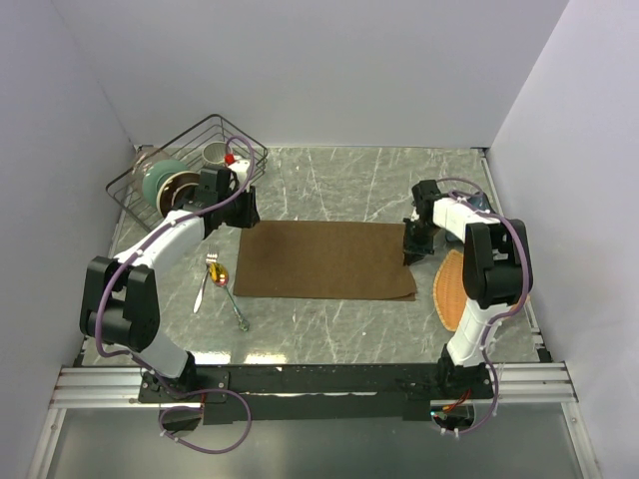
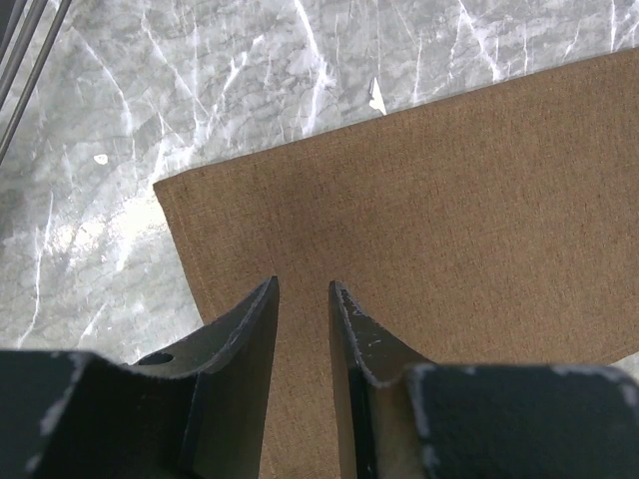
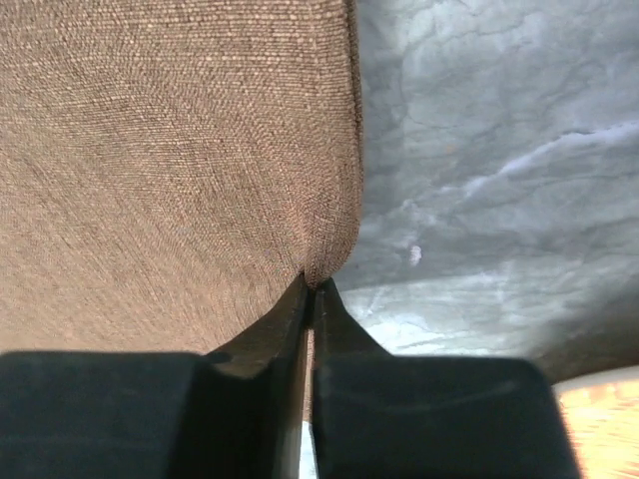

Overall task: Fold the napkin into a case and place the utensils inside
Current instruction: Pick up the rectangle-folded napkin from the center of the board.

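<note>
Your right tool (image 3: 312, 289) is clenched on the right edge of the napkin (image 1: 327, 259), which lies spread flat mid-worktop (image 1: 329, 334), while your left tool (image 2: 303, 289) hangs over its far left corner, jaws slightly parted and gripping nothing, and the utensils (image 1: 221, 276) lie just left of the cloth.

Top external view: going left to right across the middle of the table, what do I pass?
utensils → napkin → right gripper, pinching the napkin's right edge → woven mat
</note>
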Controlling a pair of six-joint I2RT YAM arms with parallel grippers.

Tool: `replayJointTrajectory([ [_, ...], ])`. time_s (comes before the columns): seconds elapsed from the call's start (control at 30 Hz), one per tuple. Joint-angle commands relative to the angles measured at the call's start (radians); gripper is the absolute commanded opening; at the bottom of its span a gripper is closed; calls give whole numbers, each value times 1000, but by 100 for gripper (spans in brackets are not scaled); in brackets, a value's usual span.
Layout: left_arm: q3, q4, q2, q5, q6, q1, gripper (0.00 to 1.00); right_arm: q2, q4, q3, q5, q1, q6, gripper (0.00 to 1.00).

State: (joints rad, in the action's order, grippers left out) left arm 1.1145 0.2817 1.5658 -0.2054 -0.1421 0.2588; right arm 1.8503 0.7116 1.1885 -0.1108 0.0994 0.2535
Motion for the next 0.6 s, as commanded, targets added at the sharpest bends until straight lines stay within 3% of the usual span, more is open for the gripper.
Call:
replayJointTrajectory([
  [0.0, 15, -3, -46, -11, 6, 0, 33, 10, 12, 25, -33, -12, -25, 0],
  [0.33, -21, -9, -66, -23, 13, 0, 32, -140, 109, 94, -156, -70, -109, 0],
  [0.57, -7, 22, -59, -57, 1, -19, 33, -183, 62, 105, -406, 31, -24, 0],
])
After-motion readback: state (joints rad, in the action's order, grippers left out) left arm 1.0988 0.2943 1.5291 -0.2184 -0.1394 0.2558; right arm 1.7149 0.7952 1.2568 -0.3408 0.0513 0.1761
